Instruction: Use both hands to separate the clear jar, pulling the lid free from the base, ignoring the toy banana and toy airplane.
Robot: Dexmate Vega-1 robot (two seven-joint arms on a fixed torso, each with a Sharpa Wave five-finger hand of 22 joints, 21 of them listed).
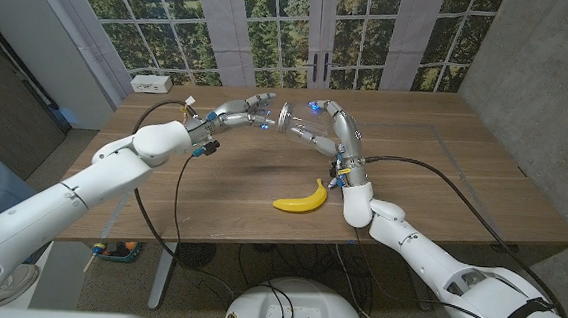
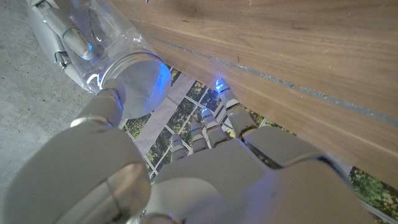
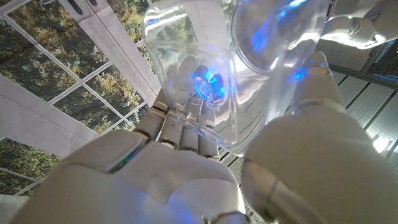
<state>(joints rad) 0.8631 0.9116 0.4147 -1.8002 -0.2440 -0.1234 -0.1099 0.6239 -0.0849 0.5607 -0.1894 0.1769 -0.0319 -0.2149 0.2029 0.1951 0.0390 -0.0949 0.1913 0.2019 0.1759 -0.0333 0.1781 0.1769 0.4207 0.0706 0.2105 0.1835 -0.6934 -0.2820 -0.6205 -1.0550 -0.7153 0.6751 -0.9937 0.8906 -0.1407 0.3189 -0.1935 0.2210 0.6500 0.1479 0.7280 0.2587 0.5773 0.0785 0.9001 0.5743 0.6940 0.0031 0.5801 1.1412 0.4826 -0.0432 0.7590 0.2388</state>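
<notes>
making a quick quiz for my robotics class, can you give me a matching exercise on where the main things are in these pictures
Things:
1. clear jar
2. toy banana
3. left hand
4. right hand

States:
A. lying on the wooden table, near its front edge, untouched
B. gripping the jar's base
C. held up above the table between both hands
D. fingers at the jar's lid end

Pairs: 1-C, 2-A, 3-D, 4-B

Lit evenly by indoor light; soft shadows. Blue glare on the jar; blurred close up at both wrists.
</notes>
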